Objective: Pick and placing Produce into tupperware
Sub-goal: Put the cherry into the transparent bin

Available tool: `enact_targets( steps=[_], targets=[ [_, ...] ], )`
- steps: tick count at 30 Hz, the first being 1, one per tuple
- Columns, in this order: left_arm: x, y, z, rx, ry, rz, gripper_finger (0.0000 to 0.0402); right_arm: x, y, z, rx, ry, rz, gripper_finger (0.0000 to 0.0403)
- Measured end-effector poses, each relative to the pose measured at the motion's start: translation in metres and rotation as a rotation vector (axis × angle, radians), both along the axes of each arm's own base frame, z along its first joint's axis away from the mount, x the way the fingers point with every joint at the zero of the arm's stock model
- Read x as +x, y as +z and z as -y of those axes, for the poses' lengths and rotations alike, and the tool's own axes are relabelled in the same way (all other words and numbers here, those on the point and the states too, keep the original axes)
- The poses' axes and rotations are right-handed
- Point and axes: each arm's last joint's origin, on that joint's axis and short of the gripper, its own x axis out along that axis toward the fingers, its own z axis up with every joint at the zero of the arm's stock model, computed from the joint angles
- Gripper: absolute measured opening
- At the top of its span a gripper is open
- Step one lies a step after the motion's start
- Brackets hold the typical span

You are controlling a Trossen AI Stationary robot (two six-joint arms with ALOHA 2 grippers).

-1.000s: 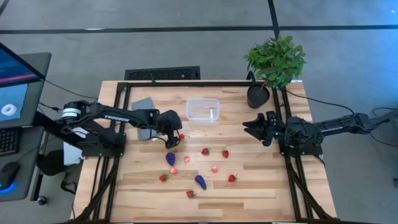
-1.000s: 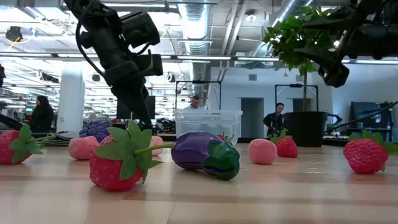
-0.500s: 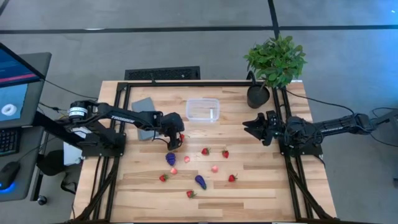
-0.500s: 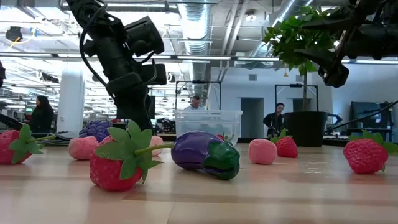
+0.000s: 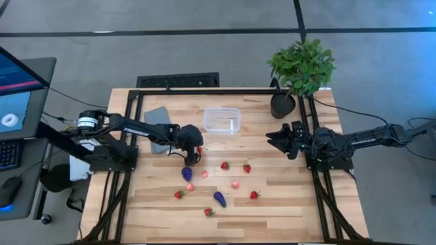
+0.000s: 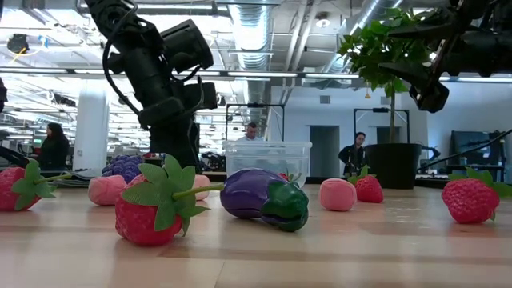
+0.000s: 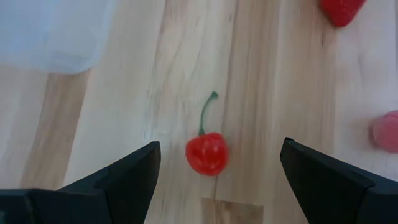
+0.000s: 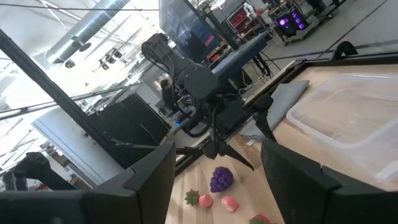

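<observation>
My left gripper (image 5: 193, 154) hangs open above the table in front of the tupperware, pointing down. In the left wrist view a small red cherry with a green stem (image 7: 207, 152) lies on the wood between the two fingers of that gripper (image 7: 219, 149), untouched. The clear tupperware (image 5: 222, 120) stands near the table's far edge and looks empty. The other produce lies scattered nearer: purple grapes (image 5: 187, 173), strawberries (image 5: 225, 165), pink pieces (image 5: 235, 184) and a purple eggplant (image 5: 219, 198). My right gripper (image 5: 272, 141) waits open at the table's right side.
A flat grey lid (image 5: 158, 126) lies left of the tub. A potted plant (image 5: 300, 68) stands at the far right corner. In the low view a strawberry (image 6: 152, 212) and the eggplant (image 6: 264, 198) lie close to the camera. People stand in the room beyond.
My left gripper has moved slightly down, coming over the cherry. It has stayed open. The produce and the tub have not moved.
</observation>
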Motion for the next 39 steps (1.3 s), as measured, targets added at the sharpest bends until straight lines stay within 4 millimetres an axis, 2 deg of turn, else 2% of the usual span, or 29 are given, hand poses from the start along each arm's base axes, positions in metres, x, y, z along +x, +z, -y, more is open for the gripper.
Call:
enact_targets(
  steps=[17, 31, 34, 39],
  targets=[
    [0.001, -0.001, -0.001, 0.01, 0.013, -0.003, 0.032, 0.0, 0.0, 0.001, 0.001, -0.02, -0.001, 0.026],
    [0.008, -0.007, -0.003, 0.028, 0.018, -0.017, 0.032, 0.0, -0.002, 0.001, 0.007, -0.02, -0.019, 0.026],
    [0.008, -0.008, -0.003, 0.032, 0.013, -0.026, 0.0308, 0.001, -0.002, 0.0, 0.007, -0.019, -0.022, 0.026],
    [0.006, -0.009, -0.003, 0.036, -0.002, -0.056, 0.0266, 0.001, -0.003, 0.001, 0.007, -0.02, -0.025, 0.026]
  ],
)
